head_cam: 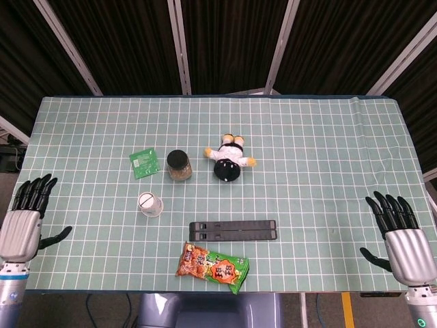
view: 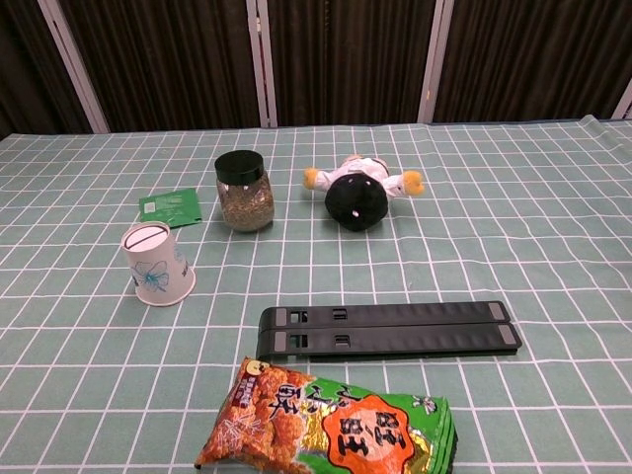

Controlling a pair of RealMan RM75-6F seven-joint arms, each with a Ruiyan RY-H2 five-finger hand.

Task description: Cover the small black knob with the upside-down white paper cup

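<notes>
The white paper cup (head_cam: 150, 204) (view: 156, 264) stands upside down on the green checked table, left of centre, with a blue print on its side. No black knob shows anywhere; whether it lies under the cup cannot be told. My left hand (head_cam: 22, 220) hangs at the table's front left edge, far from the cup, fingers spread and holding nothing. At the front right edge my right hand (head_cam: 400, 237) is likewise spread and empty. Neither hand appears in the chest view.
A glass jar with a black lid (head_cam: 179, 165) (view: 243, 192) and a green packet (head_cam: 144, 162) stand behind the cup. A plush doll (head_cam: 229, 158) lies at centre. A black folded bar (head_cam: 233, 229) and a snack bag (head_cam: 212, 267) lie near the front.
</notes>
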